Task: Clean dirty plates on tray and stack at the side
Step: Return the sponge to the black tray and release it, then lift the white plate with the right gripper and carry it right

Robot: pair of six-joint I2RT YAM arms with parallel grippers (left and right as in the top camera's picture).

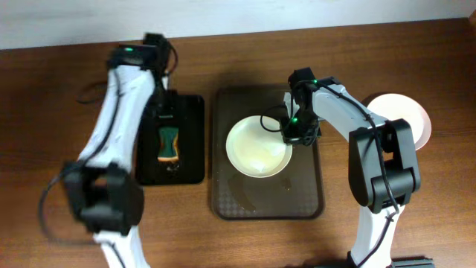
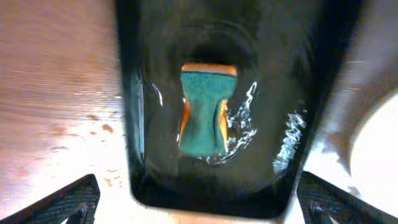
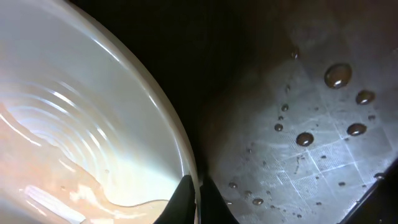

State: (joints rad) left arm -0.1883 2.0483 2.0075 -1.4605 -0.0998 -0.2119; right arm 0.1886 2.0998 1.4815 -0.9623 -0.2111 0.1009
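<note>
Overhead view of a wooden table (image 1: 59, 82) w/ two robot arms. At centre sits the dark brown tray (image 1: 305, 201), w/ one white plate (image 1: 253, 149) lying in its upper half. The right gripper (image 1: 299, 135) is at the plate's right rim. In the right wrist view its fingers (image 3: 180, 200) are pinched together on that rim, one each side, so it has hold of the plate. Water droplets (image 3: 339, 74) dot the bare tray floor beside the plate.

A second plate (image 1: 416, 112) lies on the table at far right, off the tray and partly hidden by the right arm; can't tell if others lie under it.

Just left of the tray, a smaller black tray (image 1: 193, 149) holds a green-and-orange sponge (image 1: 169, 145) in shallow water. The left gripper (image 2: 199, 202) hovers above the sponge, fingers spread wide, holding nothing.
</note>
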